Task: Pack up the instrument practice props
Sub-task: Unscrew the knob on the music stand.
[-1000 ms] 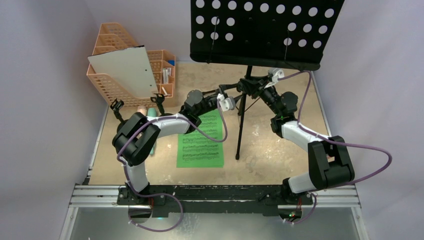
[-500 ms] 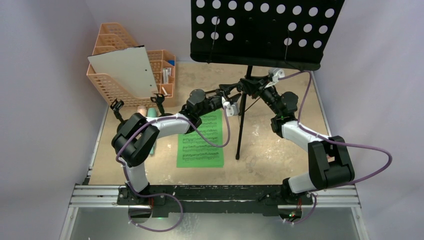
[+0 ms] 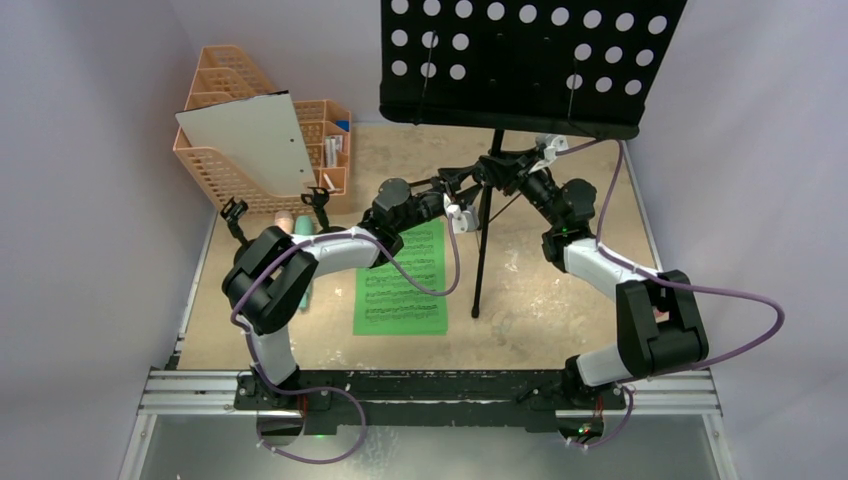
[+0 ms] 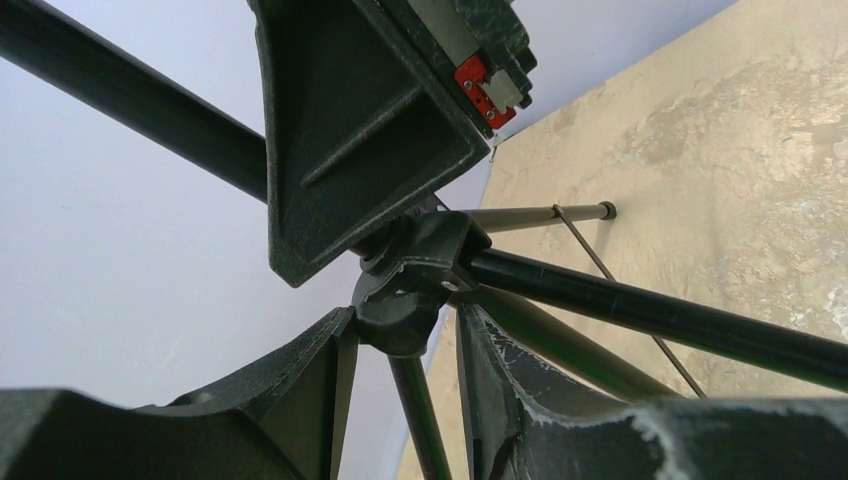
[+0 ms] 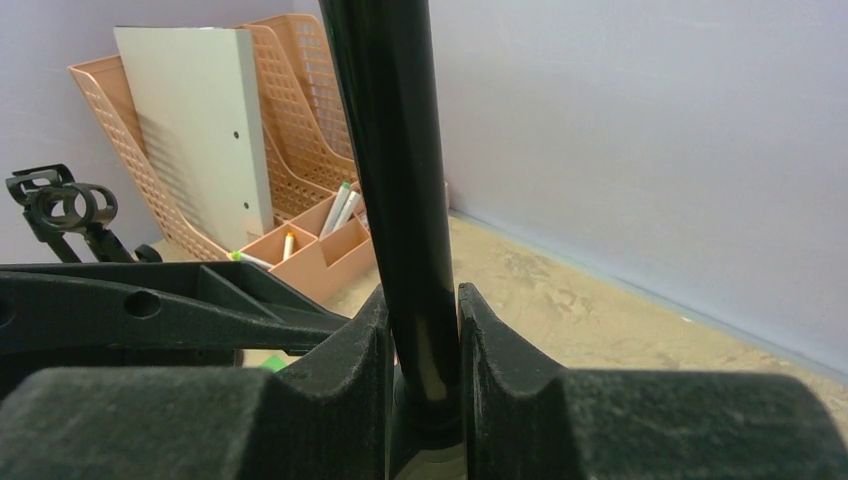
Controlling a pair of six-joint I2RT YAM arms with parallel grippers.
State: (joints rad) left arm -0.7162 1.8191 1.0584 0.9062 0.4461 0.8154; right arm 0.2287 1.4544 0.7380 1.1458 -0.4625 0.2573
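My right end effector (image 5: 420, 310) clamps the music stand pole (image 5: 385, 150); left end effector (image 4: 400, 345) straddles the tripod hub (image 4: 415, 265); can't tell if it's gripping.

walls (image 3: 90, 150): pale lilac | tabletop (image 3: 545, 325): mottled beige | light: even

A robot lab cell. Plain pale walls (image 3: 90, 200) box in a mottled beige tabletop (image 3: 530, 310). A grooved aluminium rail (image 3: 190, 392) edges it.
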